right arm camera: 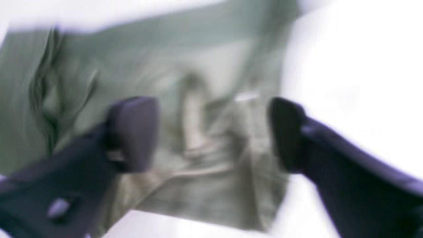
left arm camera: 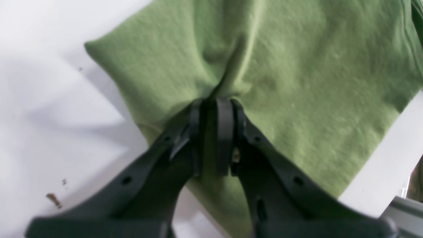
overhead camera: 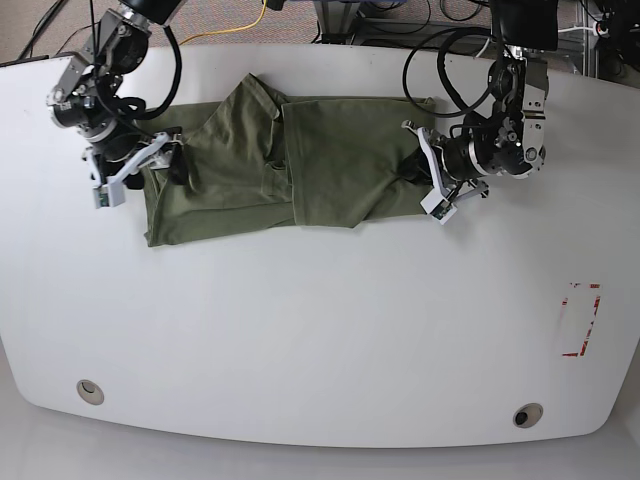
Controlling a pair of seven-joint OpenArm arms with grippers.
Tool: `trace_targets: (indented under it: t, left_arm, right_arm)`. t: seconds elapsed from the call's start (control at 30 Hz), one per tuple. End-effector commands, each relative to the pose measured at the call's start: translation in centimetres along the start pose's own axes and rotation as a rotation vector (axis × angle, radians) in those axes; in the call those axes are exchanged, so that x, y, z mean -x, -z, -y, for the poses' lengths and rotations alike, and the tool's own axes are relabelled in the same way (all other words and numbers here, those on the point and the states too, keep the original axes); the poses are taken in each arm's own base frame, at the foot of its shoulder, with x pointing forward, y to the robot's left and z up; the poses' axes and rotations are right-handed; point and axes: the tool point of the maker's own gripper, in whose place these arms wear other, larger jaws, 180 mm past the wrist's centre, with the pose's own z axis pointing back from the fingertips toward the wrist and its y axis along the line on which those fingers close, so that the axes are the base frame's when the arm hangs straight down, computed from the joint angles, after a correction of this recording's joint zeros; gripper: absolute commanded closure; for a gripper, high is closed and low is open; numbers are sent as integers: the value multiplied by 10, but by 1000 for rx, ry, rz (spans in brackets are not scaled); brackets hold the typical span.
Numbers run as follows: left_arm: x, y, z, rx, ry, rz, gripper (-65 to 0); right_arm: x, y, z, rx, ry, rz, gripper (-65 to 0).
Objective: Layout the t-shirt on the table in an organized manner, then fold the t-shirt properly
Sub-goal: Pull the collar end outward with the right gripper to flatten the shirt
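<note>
The olive-green t-shirt [overhead camera: 290, 170] lies spread and wrinkled across the far half of the white table [overhead camera: 320, 330]. My left gripper [left arm camera: 214, 102] is shut on a pinched ridge of the t-shirt [left arm camera: 297, 66] near its edge; in the base view this left gripper [overhead camera: 418, 166] sits at the shirt's right side. My right gripper [overhead camera: 135, 172] is at the shirt's left edge. The blurred right wrist view shows the right gripper [right arm camera: 211, 132] open, its fingers wide apart above creased t-shirt [right arm camera: 198, 82] fabric, with nothing between them.
Two round metal grommets [overhead camera: 90, 391] [overhead camera: 527, 414] sit near the table's front edge. A small red-marked rectangle [overhead camera: 580, 320] is at the right. Cables and equipment lie beyond the far edge. Small brown specks [left arm camera: 54, 200] mark the tabletop near the left gripper.
</note>
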Motion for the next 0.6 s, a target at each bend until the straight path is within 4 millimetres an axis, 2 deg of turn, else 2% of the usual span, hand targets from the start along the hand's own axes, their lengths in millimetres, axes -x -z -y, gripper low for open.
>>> trace_targets:
  t: [0.0, 0.1, 0.33, 0.57]
  left_arm:
    - [35, -7, -21, -85, 24, -163, -56]
    - [37, -10, -26, -93, 29, -170, -56]
    - [35, -12, -29, -100, 34, -169, -56]
    - [32, -12, -30, -103, 38, -165, -56]
  right_arm:
    - [-24, -13, 15, 11, 8, 64, -650]
    - [-20, -14, 31, -2, 67, 48, -650]
    - [-4, 7, 57, -128, 258, 25, -650]
    - [3, 16, 74, -158, 360, 26, -650]
